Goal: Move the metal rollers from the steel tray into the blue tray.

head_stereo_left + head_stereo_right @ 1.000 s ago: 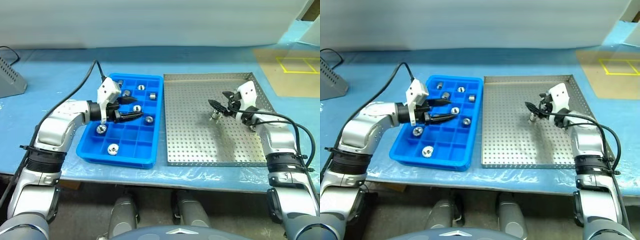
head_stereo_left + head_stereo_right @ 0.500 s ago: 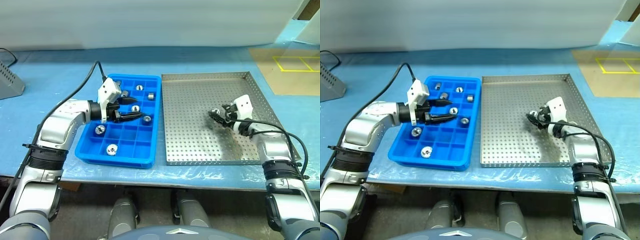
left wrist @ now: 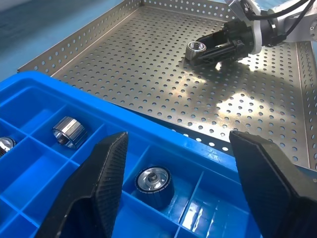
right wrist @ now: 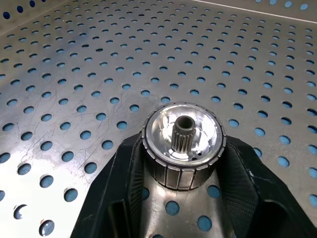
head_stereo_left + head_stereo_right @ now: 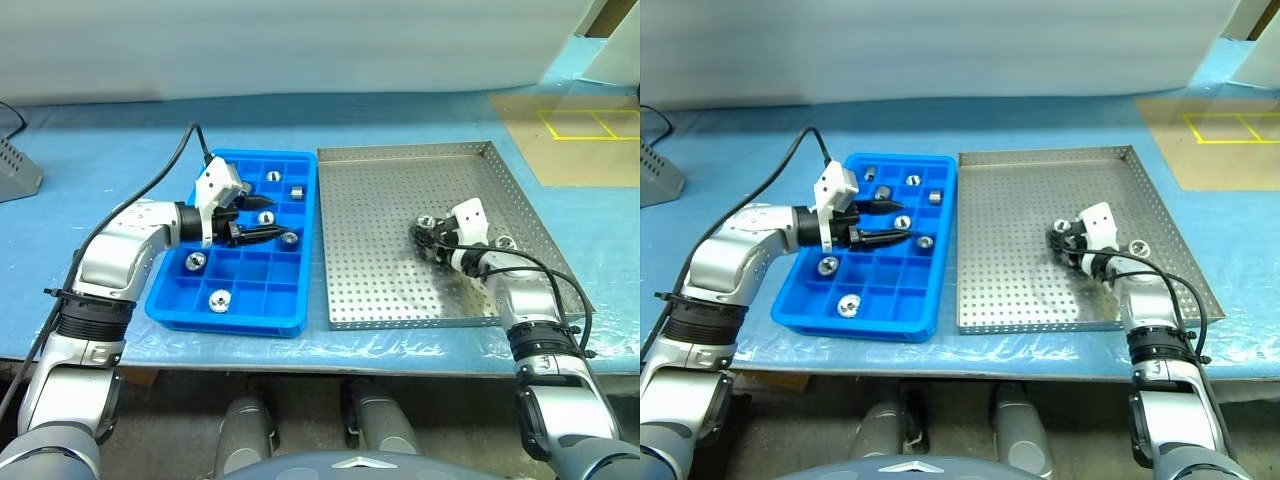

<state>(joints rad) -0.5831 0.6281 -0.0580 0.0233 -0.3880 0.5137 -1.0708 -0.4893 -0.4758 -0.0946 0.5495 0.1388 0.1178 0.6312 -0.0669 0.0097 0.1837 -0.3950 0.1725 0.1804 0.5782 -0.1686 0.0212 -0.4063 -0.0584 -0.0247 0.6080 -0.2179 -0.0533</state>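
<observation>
Right wrist view: right gripper (image 4: 181, 163) clamped on a metal roller (image 4: 184, 136) standing on the steel tray (image 4: 74, 74). Ribbed flanks, polished, likely dense and slippery; squeeze across the sides. Left gripper (image 5: 268, 217) spread over blue tray (image 5: 165, 305).

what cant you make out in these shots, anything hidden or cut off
- Steel tray, head views: the right gripper covers the floor beneath it.
- Blue tray, left wrist view: cut off by the picture's edges.
- Roller, right wrist view: its lower sides sit hidden between the fingers.
</observation>
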